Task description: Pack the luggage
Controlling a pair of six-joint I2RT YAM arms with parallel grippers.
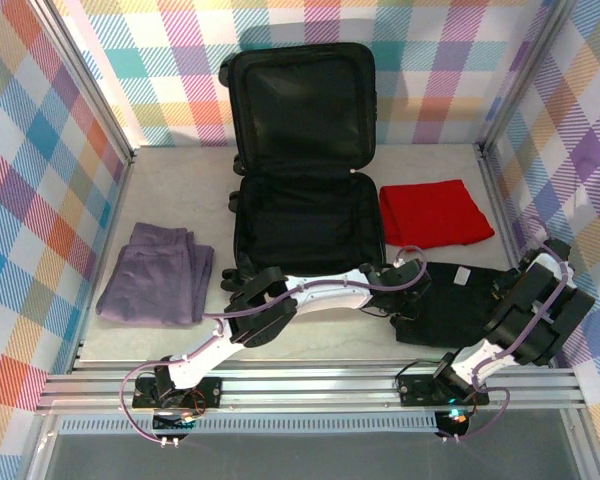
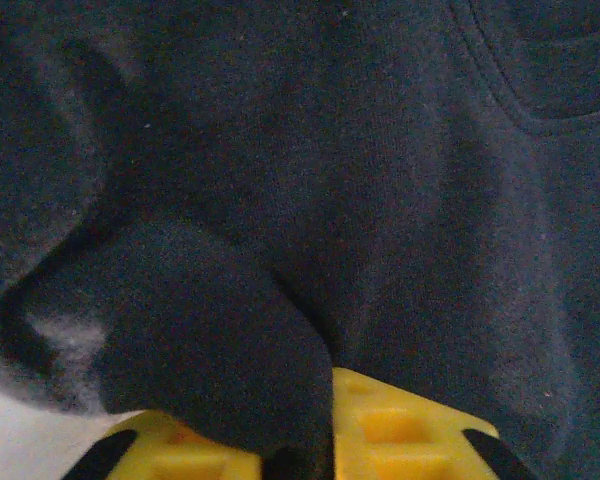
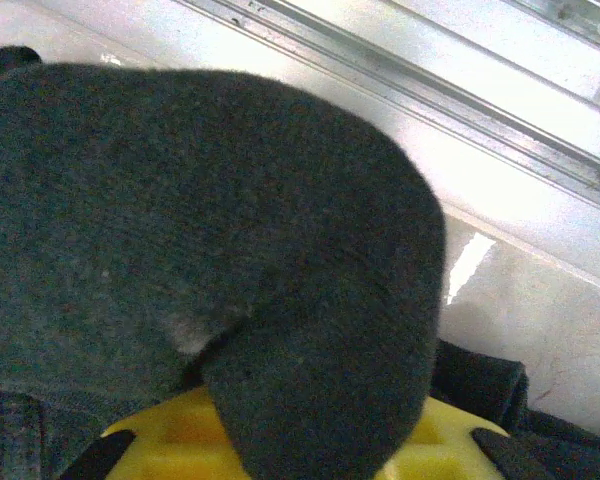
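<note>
Near right of the table (image 1: 180, 180): left gripper (image 2: 305, 450) and right gripper (image 3: 310, 440) are each clenched on a bunched fold of the black garment (image 1: 450, 310), one pinch toward its left side, one toward its right.

Risk, by the look of it: each pinch has only a ridge of cloth. A lift could let the folded stack fall open or slip out on one side, and uneven pull betw. the two arms would do it. The hanging cloth could also snag the near rim of the luggage (image 1: 305, 235) on the way over.

Purple cloth (image 1: 155, 272) lies at left, well apart. Red cloth (image 1: 435, 213) lies just right of the luggage.

Luggage sits centre-far, open & empty, cavity up, w/ lid (image 1: 300, 105) standing at the back wall. Wheels show at its left end, so the long axis prob. runs left-right, w/ the hinge along the far edge.
</note>
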